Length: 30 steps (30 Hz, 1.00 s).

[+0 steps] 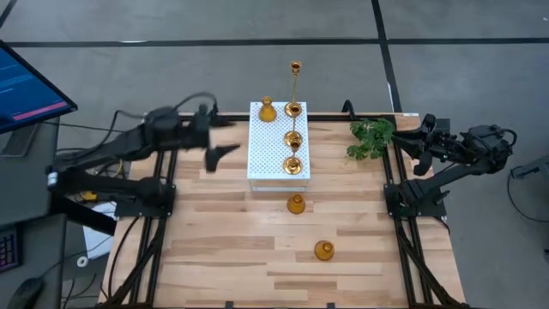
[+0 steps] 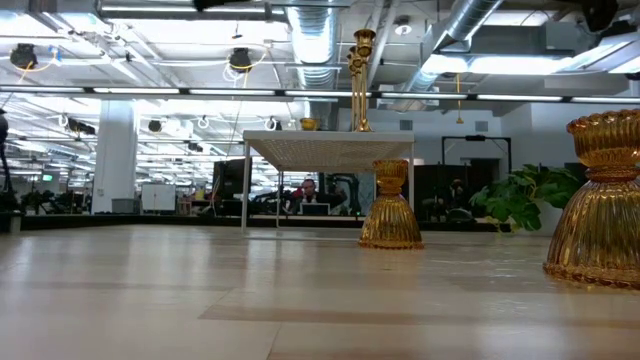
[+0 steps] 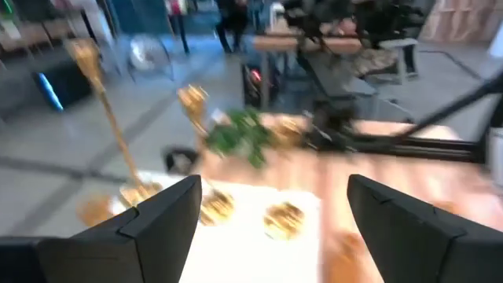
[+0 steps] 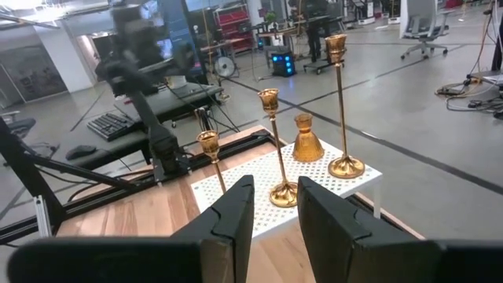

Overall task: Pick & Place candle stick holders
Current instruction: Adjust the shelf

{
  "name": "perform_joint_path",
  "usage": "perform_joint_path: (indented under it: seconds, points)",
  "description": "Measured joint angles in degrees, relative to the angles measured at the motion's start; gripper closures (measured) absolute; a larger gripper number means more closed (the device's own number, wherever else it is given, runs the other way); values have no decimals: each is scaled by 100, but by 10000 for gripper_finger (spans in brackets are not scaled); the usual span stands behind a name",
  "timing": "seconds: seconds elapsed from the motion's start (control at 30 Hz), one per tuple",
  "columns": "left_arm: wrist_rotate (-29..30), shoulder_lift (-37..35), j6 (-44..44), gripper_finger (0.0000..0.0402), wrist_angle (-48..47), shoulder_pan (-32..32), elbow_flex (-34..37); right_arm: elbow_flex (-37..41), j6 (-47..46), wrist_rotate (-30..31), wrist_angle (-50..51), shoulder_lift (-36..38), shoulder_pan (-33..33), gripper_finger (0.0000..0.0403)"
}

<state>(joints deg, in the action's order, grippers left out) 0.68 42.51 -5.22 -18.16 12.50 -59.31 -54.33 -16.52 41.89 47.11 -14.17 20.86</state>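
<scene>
Three gold stemmed candle stick holders and a squat one stand by their bases on the white perforated box. They also show in the right wrist view. Two more squat holders stand on the wooden table, one just in front of the box and one nearer. Both show in the low view. My left gripper is open and empty in the air by the box's left edge. My right gripper waits at the far right, partly open and empty.
A green leafy plant stands at the table's far right, between the box and my right gripper. A monitor stands off the table's left side. Bare wood lies in front of the box, around the two loose holders.
</scene>
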Motion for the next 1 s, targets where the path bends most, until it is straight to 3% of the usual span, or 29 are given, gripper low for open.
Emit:
perform_joint_path:
  seconds: [0.17, 0.3, 0.6, 0.8, 1.0]
  points:
    - [1116, -79, 1079, 82, -1128, -1702, 0, 0, -4, 7, 0, 0, 0, 312]
    - [1250, 468, 1301, 82, -1408, -2644, 0, 0, -4, 13, 0, 0, 0, 312]
    - [1317, 1854, 2022, 82, -1319, -3519, 271, 0, -2, 12, 36, 0, 0, 312]
    - [1580, 1979, 2646, 82, 227, -3631, 1295, 0, 23, -4, 90, 0, 0, 312]
    - [2107, 2023, 2085, 82, 2248, -3561, 2614, 0, 59, -4, 92, 0, -2, 312]
